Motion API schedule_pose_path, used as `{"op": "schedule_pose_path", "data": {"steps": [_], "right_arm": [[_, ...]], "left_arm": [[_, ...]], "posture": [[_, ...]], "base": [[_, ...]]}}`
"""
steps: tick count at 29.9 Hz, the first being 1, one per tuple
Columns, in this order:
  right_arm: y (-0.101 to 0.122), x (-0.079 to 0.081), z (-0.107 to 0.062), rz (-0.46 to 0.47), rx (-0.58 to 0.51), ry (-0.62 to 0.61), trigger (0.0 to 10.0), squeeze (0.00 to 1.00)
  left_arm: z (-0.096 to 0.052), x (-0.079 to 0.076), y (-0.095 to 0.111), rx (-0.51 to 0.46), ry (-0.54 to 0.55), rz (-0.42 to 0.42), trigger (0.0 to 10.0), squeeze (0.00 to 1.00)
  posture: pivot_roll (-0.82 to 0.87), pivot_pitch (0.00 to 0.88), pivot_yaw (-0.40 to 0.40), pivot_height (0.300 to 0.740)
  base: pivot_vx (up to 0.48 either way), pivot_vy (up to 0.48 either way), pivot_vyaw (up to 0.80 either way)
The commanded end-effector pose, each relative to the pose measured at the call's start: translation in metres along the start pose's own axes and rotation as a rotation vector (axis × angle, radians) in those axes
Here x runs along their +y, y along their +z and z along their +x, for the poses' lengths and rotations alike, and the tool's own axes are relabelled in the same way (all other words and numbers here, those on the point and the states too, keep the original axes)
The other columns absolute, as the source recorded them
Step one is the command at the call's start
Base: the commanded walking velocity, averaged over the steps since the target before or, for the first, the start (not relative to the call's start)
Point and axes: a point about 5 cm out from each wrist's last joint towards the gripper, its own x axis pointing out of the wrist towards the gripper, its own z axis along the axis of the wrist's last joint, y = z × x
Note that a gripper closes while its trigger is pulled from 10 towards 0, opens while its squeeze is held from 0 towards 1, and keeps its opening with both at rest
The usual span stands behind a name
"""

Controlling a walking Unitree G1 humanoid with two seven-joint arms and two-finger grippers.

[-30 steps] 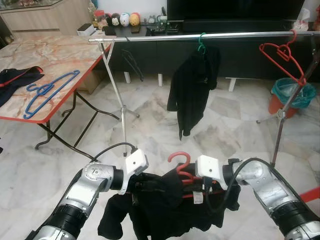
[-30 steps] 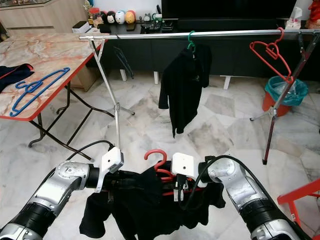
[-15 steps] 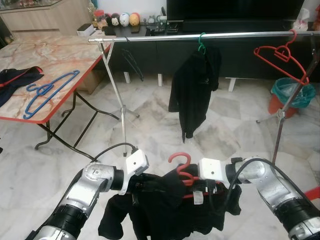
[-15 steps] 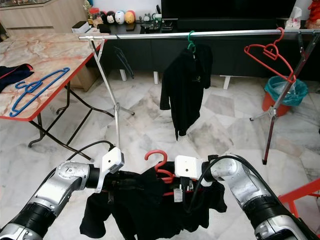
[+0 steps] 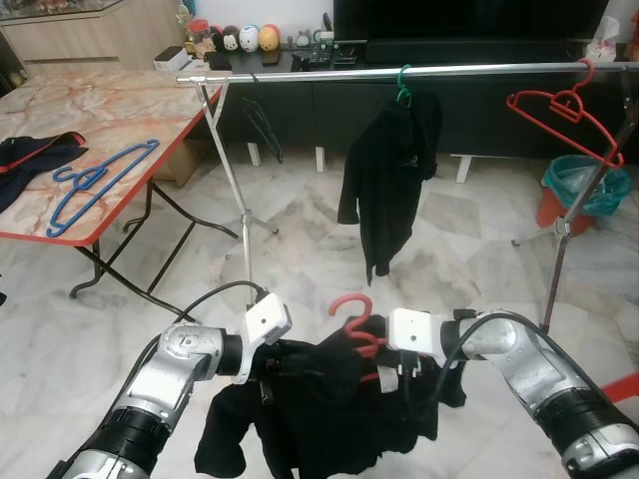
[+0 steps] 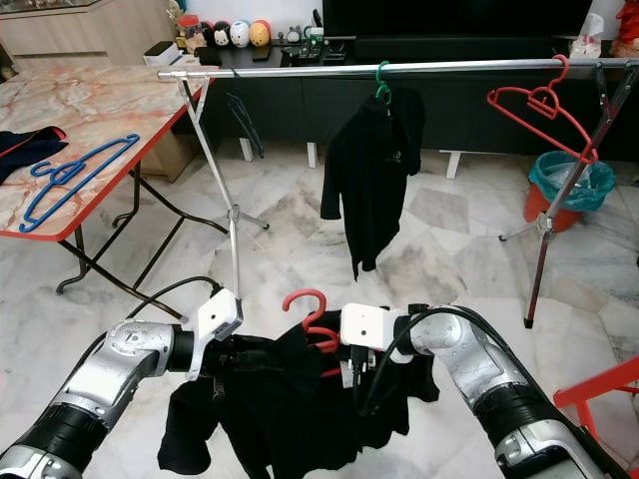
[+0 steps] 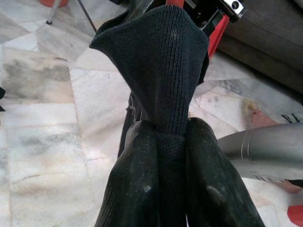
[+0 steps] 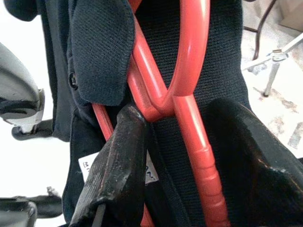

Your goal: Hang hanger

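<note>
The red hanger (image 5: 361, 334), already dressed in a black garment (image 5: 319, 404), sits low in the centre of the head views, held between both arms, while the rail (image 5: 399, 72) it must go onto runs side to side across the top of the frame, well above and beyond it. The right end effector (image 8: 175, 137) is open around the hanger's arm, below the neck, its two black fingers (image 8: 118, 156) either side of the red arm with cloth between them. The left end effector (image 7: 165, 156) is pinched shut on a fold of the garment, to the left of the hook. The hook curls upward, its open side toward the left of the frame, and the hanger's long axis lies roughly parallel to the rail. The right arm is the one at the hanger itself, so the lift up and forward seems to fall to it. On the rail, free space shows between the hung black shirt (image 5: 387, 180) and the empty red hanger (image 5: 559, 110) at upper right.
</note>
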Motion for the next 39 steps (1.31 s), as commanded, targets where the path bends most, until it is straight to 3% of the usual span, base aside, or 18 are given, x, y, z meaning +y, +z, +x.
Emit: {"op": "schedule_pose_path", "data": {"steps": [1,2,3,5,13,21,28,29,30,31,32,33,34,35,39], "right_arm": [[0.012,-0.015,-0.003,-0.002,-0.056,-0.077,10.0,0.00],[0.015,-0.012,-0.003,0.019,-0.096,-0.048,7.4,0.00],[0.019,-0.004,-0.004,0.040,-0.149,0.035,10.0,0.00],[0.021,0.000,-0.005,0.088,-0.196,0.070,10.0,0.00],[0.025,0.006,-0.010,0.130,-0.278,0.151,10.0,0.00],[0.016,0.006,-0.012,0.113,-0.197,0.156,10.0,0.00],[0.016,0.007,-0.011,0.120,-0.192,0.166,10.0,0.00],[0.016,0.008,-0.011,0.123,-0.192,0.168,6.2,0.00],[0.016,0.008,-0.010,0.124,-0.192,0.169,6.2,0.00],[0.016,0.009,-0.010,0.126,-0.194,0.177,2.7,0.00],[0.016,0.011,-0.010,0.128,-0.195,0.185,2.7,0.00],[0.016,0.013,-0.009,0.132,-0.193,0.200,0.7,0.00],[0.016,0.013,-0.009,0.132,-0.192,0.202,0.7,0.00],[0.016,0.014,-0.009,0.134,-0.191,0.207,0.0,0.00],[0.014,0.017,-0.009,0.139,-0.185,0.227,0.0,0.00]], "left_arm": [[0.005,-0.005,0.004,-0.017,-0.062,0.023,0.0,0.00],[0.005,-0.005,0.004,-0.017,-0.062,0.023,0.0,0.00],[0.005,-0.006,0.004,-0.016,-0.062,0.023,0.0,0.00],[0.005,-0.006,0.004,-0.015,-0.062,0.024,0.0,0.00],[0.005,-0.006,0.004,-0.015,-0.063,0.024,0.0,0.00],[0.005,-0.005,0.004,-0.015,-0.062,0.024,0.0,0.00],[0.004,-0.005,0.004,-0.013,-0.060,0.026,0.0,0.00],[0.004,-0.004,0.004,-0.013,-0.060,0.027,0.0,0.00],[0.004,-0.004,0.004,-0.013,-0.060,0.028,0.0,0.00],[0.004,-0.004,0.004,-0.013,-0.060,0.028,0.0,0.00],[0.005,-0.004,0.004,-0.014,-0.059,0.028,0.0,0.00],[0.005,-0.005,0.004,-0.014,-0.059,0.028,0.0,0.00],[0.005,-0.005,0.004,-0.014,-0.059,0.028,0.0,0.00],[0.005,-0.005,0.004,-0.015,-0.059,0.028,0.0,0.00],[0.005,-0.005,0.004,-0.015,-0.058,0.027,0.0,0.00]], "posture": [[-0.01,0.040,0.078,0.740],[-0.01,0.041,0.078,0.740],[-0.01,0.041,0.078,0.740],[-0.01,0.041,0.079,0.740],[-0.01,0.042,0.080,0.740],[0.00,0.042,0.081,0.740],[0.00,0.040,0.081,0.740],[0.00,0.041,0.082,0.740],[0.00,0.040,0.081,0.740],[0.00,0.040,0.081,0.740],[0.00,0.040,0.081,0.740],[0.00,0.041,0.080,0.740],[0.00,0.041,0.080,0.740],[0.00,0.040,0.080,0.740],[0.00,0.039,0.079,0.740]], "base": [[0.000,0.000,0.00],[0.000,0.000,0.00],[0.000,0.000,0.00],[0.000,0.000,0.00],[0.000,0.000,0.00],[0.000,0.000,0.00],[0.000,0.000,0.00],[0.000,0.000,0.00],[0.000,0.000,0.00],[0.000,0.000,0.00],[0.000,0.000,0.00],[0.000,0.000,0.00],[0.000,0.000,0.00],[0.000,0.000,0.00],[0.000,0.000,0.00]]}}
